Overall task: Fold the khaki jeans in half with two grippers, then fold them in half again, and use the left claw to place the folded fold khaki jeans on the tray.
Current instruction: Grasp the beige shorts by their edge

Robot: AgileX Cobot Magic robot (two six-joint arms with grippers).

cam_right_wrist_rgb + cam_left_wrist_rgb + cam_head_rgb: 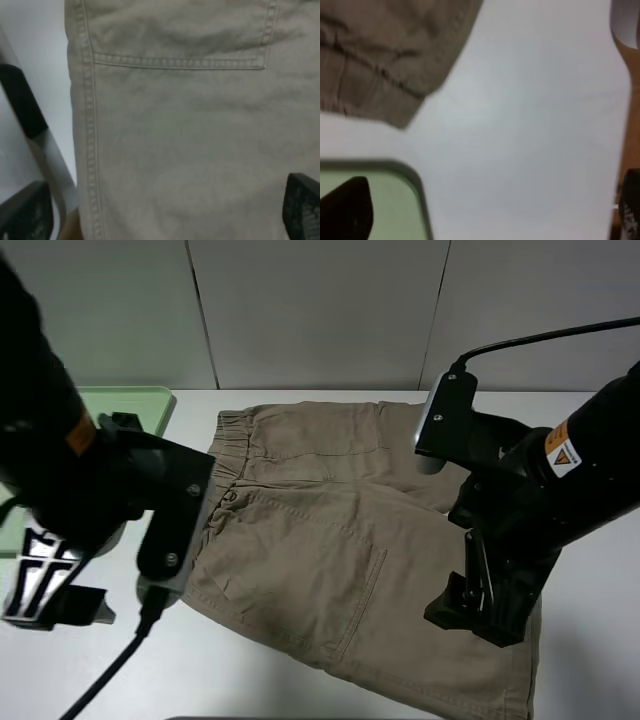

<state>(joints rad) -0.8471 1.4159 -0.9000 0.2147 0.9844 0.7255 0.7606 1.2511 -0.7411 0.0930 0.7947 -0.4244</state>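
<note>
Trouble lies in an uneven grab: your right gripper [485, 600] hangs over the khaki jeans [320, 540] with its jaws wide and empty. Your left gripper [60, 590], equally spread, sits off the cloth beside the tray [130, 400]. Pinch one layer, or snag that rim, and the fold skews. The jeans lie flat on the white table [590, 640], waistband toward the tray, long axis running to hems under your right arm.
</note>
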